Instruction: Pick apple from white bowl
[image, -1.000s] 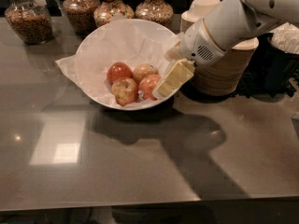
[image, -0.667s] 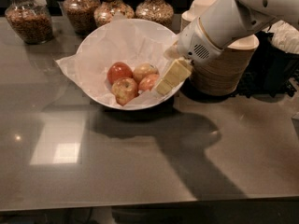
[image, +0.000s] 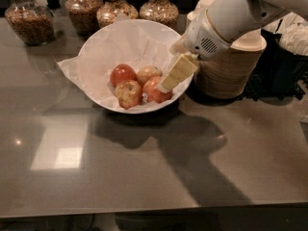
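Gripper [image: 167, 83] — held inside white bowl [image: 137, 109]; apple [image: 153, 93] is seen directly under the jaws, unlifted — jaws open; lift outstanding.

The cream-coloured gripper [image: 171, 78] hangs over the right inner side of the wide white paper-lined bowl [image: 134, 40]. It covers the upper right part of the large red-pink apple [image: 153, 93] and a stretch of the bowl's right rim. The white robot arm [image: 231, 18] runs out past the top and right edges and hides part of the stack of beige disposable bowls [image: 226, 76]. The glass jars [image: 31, 23] are cut off at the top, their brown contents too blurred to name. The grey bench [image: 144, 162] runs beyond both sides.
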### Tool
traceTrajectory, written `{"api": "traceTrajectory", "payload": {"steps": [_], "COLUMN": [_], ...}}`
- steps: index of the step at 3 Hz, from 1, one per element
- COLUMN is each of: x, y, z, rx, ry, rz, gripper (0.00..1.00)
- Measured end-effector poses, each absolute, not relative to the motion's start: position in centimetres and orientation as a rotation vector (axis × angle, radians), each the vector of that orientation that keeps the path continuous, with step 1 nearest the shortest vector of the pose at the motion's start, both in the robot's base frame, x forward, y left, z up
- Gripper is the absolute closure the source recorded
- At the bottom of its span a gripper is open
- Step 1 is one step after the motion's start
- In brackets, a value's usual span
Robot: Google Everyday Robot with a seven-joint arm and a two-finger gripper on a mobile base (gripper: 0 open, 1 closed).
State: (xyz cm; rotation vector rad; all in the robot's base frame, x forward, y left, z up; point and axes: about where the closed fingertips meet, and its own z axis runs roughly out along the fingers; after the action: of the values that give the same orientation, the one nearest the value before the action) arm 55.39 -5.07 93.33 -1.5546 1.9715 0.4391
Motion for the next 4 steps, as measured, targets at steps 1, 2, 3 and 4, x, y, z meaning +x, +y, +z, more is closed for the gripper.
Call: {"api": "traceTrajectory", "payload": {"steps": [1,2,3,4], "x": [56.22,56.38,55.87,55.51], "y": [-6.52,-6.85,-6.3,-5.87], "z": [94.43,94.78,94.17,93.83], "rx": [-1.537,-1.528,-1.538,-1.549], "ry": [1.974,1.969,1.969,1.969], "rz": [0.389,0.385,0.415,0.431], "gripper": [0.24,0.24,0.25,0.25]}}
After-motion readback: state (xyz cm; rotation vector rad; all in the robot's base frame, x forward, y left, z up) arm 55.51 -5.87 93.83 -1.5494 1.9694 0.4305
